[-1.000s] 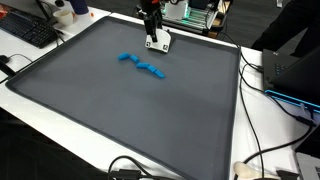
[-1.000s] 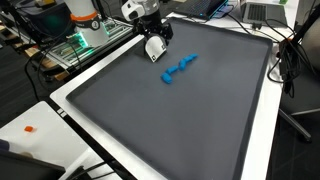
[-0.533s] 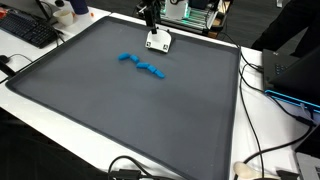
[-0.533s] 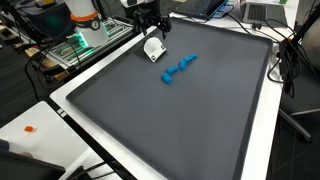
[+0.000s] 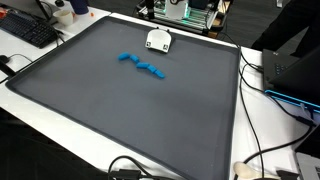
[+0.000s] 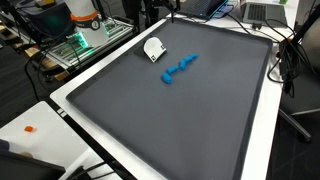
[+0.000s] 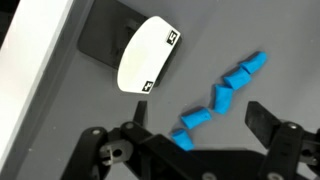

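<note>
Below the gripper (image 7: 198,113), blue chain (image 7: 222,95), seemingly diagonal.

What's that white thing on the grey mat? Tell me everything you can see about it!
The white thing is a smooth curved shell, like bent plastic, with rounded corners. Two small black-and-white square tags sit at the ends of one edge. A dark rectangle shows beside it; shadow or base, I cannot tell. It lies on the mat near an edge. Only the mat touches it; the blue chain lies apart, and the open end effector is off it.
</note>
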You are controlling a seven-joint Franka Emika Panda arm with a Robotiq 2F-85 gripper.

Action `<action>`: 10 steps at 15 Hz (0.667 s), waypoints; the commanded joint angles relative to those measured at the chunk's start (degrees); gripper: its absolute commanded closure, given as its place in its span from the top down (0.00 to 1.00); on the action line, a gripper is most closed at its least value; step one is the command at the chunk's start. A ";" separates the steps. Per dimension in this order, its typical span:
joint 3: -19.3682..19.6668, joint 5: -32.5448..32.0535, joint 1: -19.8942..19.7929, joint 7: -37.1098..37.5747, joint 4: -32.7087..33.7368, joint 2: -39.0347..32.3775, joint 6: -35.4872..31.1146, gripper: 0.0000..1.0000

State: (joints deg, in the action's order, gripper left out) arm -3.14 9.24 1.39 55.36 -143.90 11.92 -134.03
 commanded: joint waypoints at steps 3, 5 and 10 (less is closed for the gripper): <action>-0.44 -3.55 -0.02 -14.17 6.23 -1.19 5.95 1.00; -0.65 -4.41 0.09 -19.27 8.54 -2.23 7.35 1.00; -1.27 -7.47 0.31 -30.96 13.98 -5.75 9.27 1.00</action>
State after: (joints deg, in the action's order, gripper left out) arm -3.99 4.67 1.63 29.68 -133.46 8.94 -126.92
